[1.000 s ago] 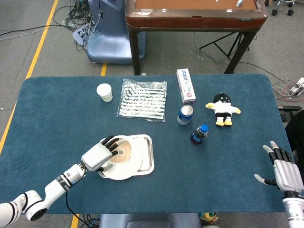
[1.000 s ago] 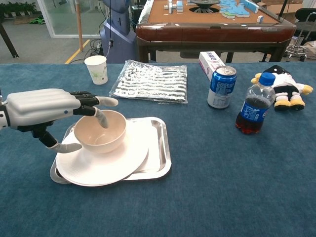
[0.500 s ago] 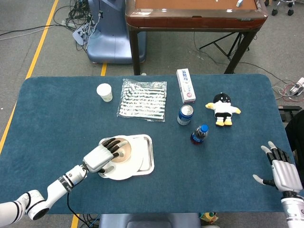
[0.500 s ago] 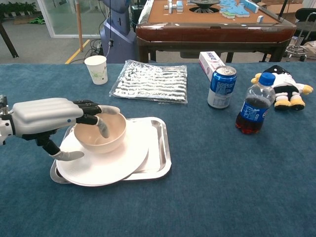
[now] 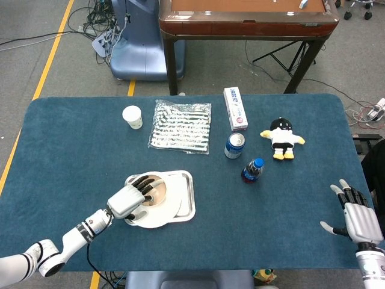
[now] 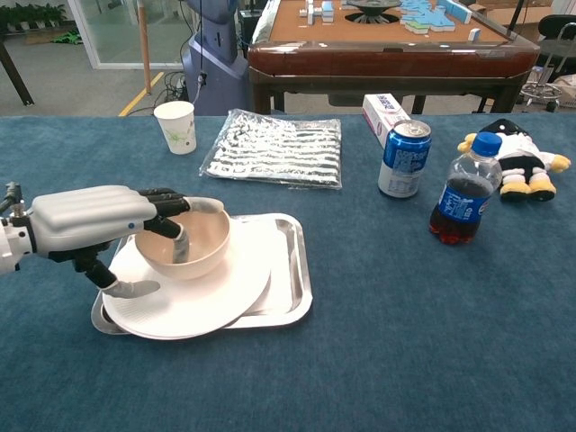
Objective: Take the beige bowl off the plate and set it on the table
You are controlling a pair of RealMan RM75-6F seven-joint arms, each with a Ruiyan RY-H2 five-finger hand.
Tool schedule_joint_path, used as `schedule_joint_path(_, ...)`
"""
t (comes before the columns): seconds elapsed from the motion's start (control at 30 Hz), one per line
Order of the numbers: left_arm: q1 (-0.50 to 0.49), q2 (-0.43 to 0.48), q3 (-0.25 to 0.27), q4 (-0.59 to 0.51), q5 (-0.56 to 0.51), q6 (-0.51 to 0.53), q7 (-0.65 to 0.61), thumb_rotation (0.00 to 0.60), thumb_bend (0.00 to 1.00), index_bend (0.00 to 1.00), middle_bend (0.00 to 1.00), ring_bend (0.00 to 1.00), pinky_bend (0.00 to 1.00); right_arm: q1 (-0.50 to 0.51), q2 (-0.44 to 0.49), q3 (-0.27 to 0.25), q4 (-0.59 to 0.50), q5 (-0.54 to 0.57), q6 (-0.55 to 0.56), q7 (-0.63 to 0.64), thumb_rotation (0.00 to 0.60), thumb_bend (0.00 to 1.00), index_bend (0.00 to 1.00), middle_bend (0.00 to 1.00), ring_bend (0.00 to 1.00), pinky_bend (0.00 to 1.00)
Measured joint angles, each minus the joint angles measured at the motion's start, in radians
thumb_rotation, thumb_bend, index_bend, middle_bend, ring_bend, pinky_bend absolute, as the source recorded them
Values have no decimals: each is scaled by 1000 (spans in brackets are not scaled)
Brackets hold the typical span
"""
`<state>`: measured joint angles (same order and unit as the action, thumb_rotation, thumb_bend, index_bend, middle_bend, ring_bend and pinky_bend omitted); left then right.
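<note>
While the beige bowl (image 6: 183, 243) is sitting on the plate (image 6: 193, 301), I am hooking my left hand (image 6: 94, 220) over its left rim without lifting it. My right hand (image 5: 358, 215) is resting released, far right.

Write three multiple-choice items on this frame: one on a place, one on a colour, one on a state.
1. Where is the bowl?
A. on the plate
B. on the bare table
C. on the striped bag

2. What colour is the bottle cap?
A. red
B. blue
C. white

3. What is the left hand doing?
A. hanging open away from everything
B. holding the paper cup
C. reaching over the bowl's rim, fingers inside

Key: 1 A, the bowl sits on the white plate in the metal tray. 2 B, the cap is blue. 3 C, dark fingertips dip inside the bowl, thumb below it.
</note>
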<state>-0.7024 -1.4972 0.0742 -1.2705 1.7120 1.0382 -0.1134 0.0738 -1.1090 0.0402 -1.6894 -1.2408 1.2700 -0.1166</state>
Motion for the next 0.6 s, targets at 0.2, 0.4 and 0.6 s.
schedule_joint_path(0.2, 1, -25, 2, 39, 7, 24, -18, 600, 319, 524, 0, 0, 0, 3, -2, -1, 0, 2, -3, -7, 600, 224, 0, 0, 0, 0)
schedule_joint_path(0.4, 3, -49, 4, 77, 11, 45, -38, 600, 319, 570, 0, 0, 0, -1, -5, -3, -2, 2, 5, -13, 600, 224, 0, 0, 0, 0)
schedule_joint_path(0.6, 5, -52, 9, 83, 17, 60, -46, 600, 319, 601, 0, 0, 0, 0, -9, -4, 1, 5, 4, -19, 600, 224, 0, 0, 0, 0)
